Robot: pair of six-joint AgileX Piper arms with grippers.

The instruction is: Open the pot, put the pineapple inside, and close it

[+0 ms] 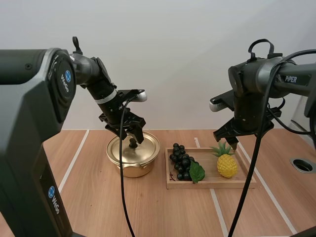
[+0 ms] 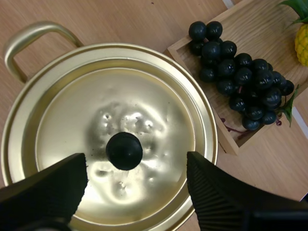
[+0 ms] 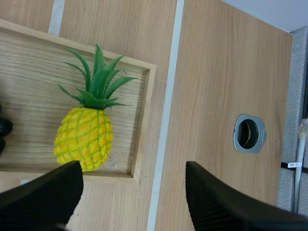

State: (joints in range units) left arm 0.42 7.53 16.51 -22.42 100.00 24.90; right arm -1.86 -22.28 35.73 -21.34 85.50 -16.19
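Count, one pass over the table:
- pot (image 1: 132, 160): 1
- lid (image 2: 144, 96): 1, carrying 1 black knob (image 2: 124, 151)
- wooden tray (image 1: 212, 184): 1
- bunch of grapes (image 1: 181, 162): 1
- pineapple (image 1: 226, 165): 1
- metal-rimmed hole (image 1: 302, 165) in the tabletop: 1
- grippers: 2, left gripper (image 1: 132, 135) and right gripper (image 1: 227, 141), two black fingers each

Wood-grain counter (image 1: 94, 197) before me, crossed by white stripes (image 1: 74, 160). A gold pot (image 1: 132, 169) stands directly on it, left of centre. A wooden tray (image 1: 212, 184) lies just beside the pot, on its right. A metal-rimmed round port (image 1: 302, 165) is set into the counter, well right of the tray.
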